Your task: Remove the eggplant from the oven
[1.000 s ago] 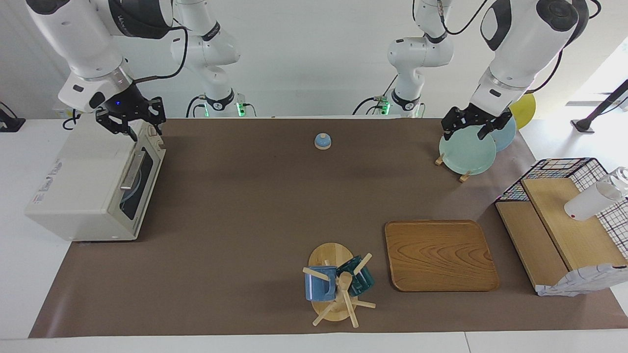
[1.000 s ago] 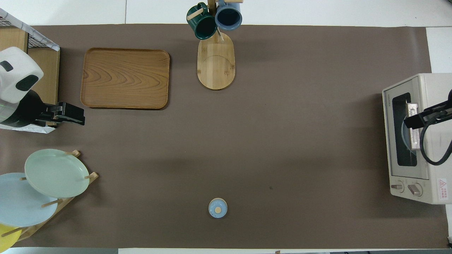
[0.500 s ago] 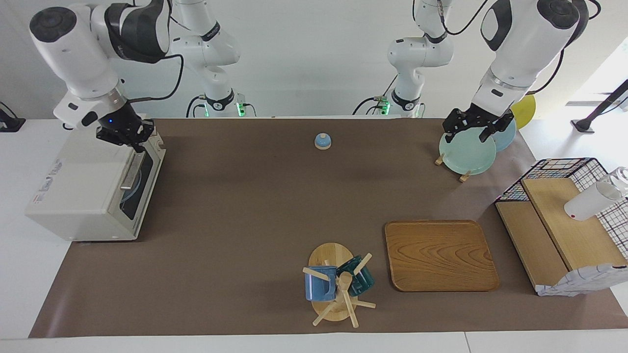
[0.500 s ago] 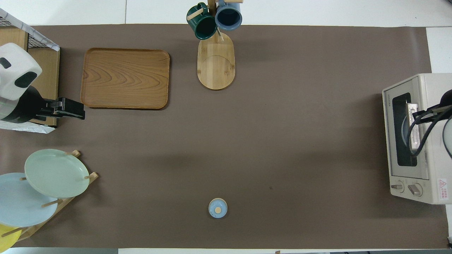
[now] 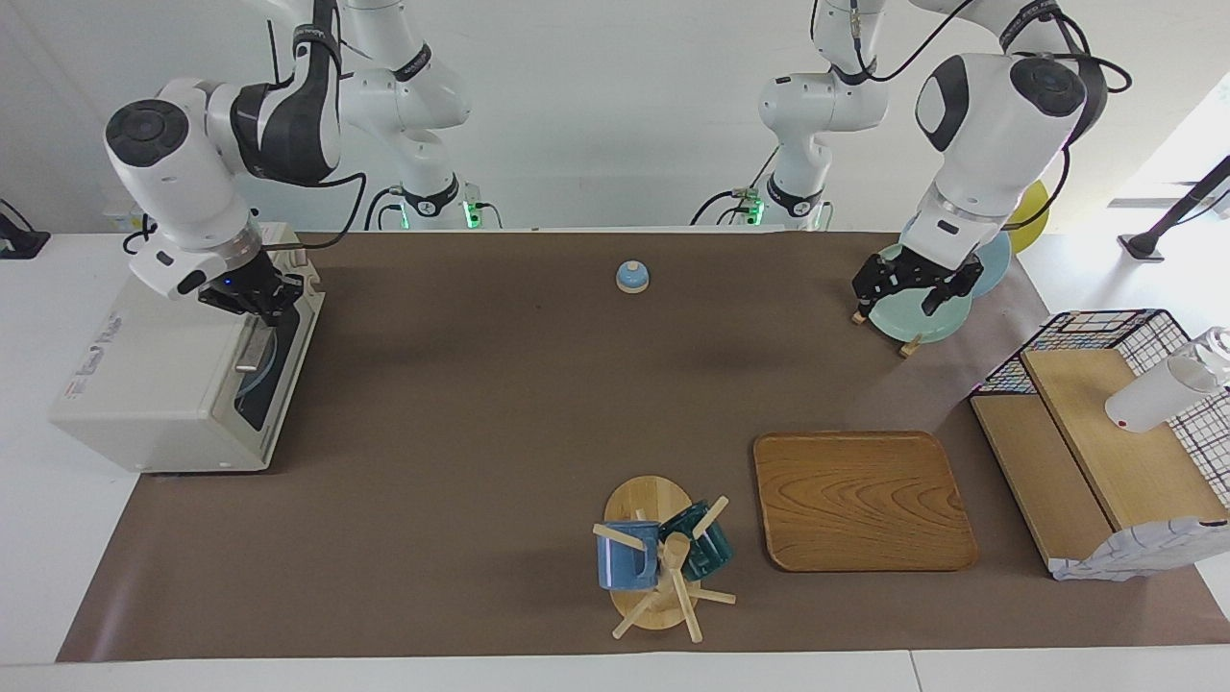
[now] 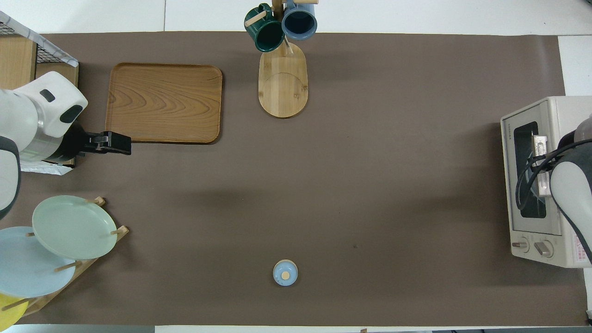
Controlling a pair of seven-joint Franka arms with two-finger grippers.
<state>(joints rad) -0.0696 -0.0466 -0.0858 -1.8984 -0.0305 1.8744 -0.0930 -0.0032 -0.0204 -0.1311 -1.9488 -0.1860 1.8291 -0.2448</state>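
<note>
So the right pincer (image 5: 258,300) has dropped from hovering above the boxy cream-white toaster oven (image 5: 163,384) a second ago to sitting right at the top edge of its dark glass door, and its fingertips have gone from partly apart to fully together. From the facing view it looks clamped around the metal bar handle (image 5: 256,338), or at least right on it, though the exact contact is hard to make out from up here. The door looks shut for now, so my read is we're at the "grab the handle" step, with the actual opening not yet started. The long dark-purple eggplant can't be seen anywhere; through the glass there's only a pale bluish round shape, so I'd guess the eggplant is inside the oven at the right arm's end of the tabletop (image 5: 500,404). The left pincer (image 5: 908,288) has its fingers spread wide and has sunk lower over the gap between the wooden tray and the plate rack (image 6: 88,263) at the left arm's end, holding nothing. It is on the move. If that handle grip is solid, the next move would be pulling the door down and open, and a slip off the thin bar is the main worry.
</note>
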